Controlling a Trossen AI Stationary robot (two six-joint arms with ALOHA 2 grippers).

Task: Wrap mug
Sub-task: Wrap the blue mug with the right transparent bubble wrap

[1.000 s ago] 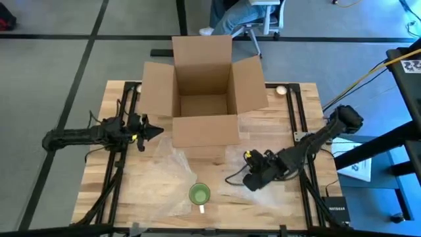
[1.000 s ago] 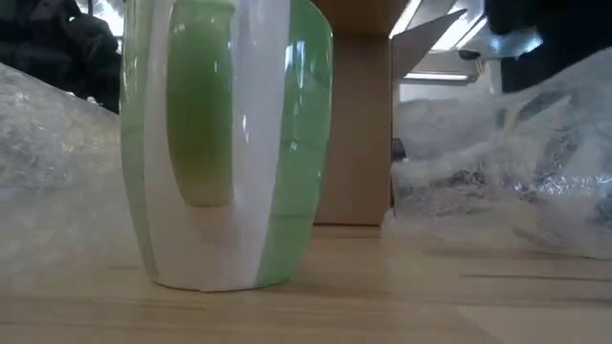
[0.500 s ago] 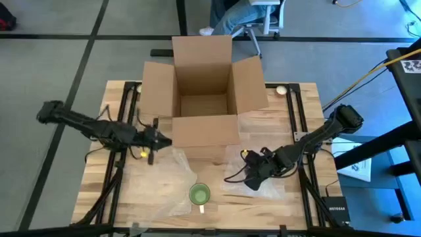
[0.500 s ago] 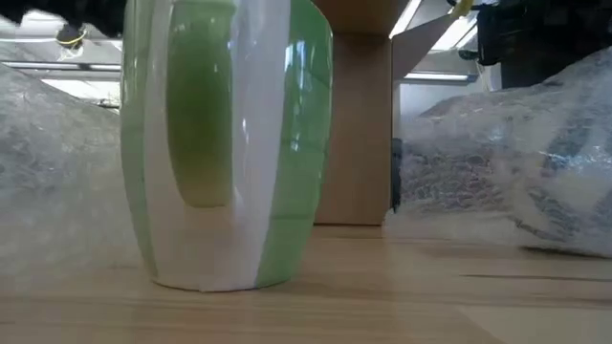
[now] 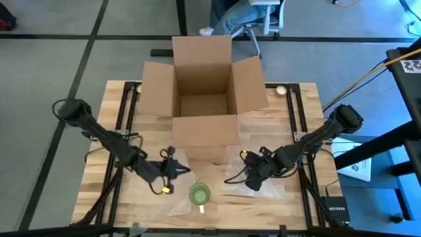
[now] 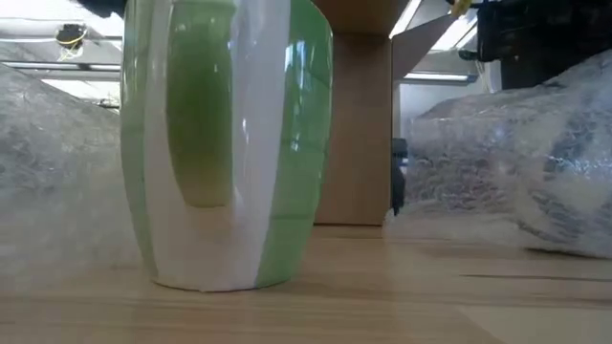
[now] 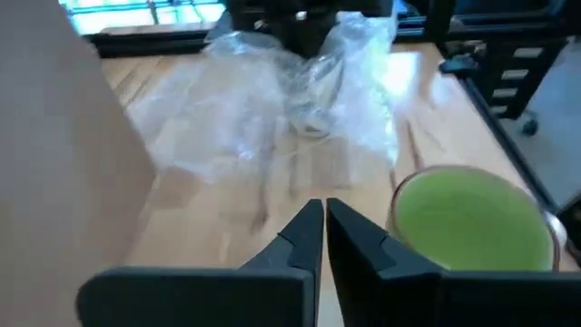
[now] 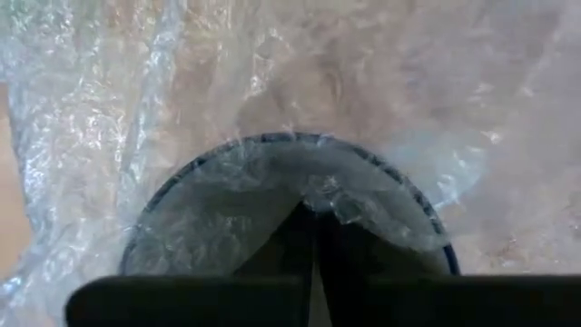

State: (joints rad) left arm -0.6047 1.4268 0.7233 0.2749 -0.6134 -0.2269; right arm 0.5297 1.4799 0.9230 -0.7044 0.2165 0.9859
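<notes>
Overhead arrangement. The mug (image 5: 199, 193) stands upright near the front edge of the tabletop (image 5: 296, 204), beside a bubble-wrap sheet (image 5: 172, 172). The left hand (image 5: 179, 170), fingers pressed together and empty, hovers just beside the mug (rim visible in its wrist view). The right hand (image 5: 253, 181) pinches a second bubble-wrap sheet (image 5: 276, 187). An open cardboard box (image 5: 204, 95) stands behind.

Even bright light, soft shadows; the close mug (image 6: 225, 143) looks blurred
</notes>
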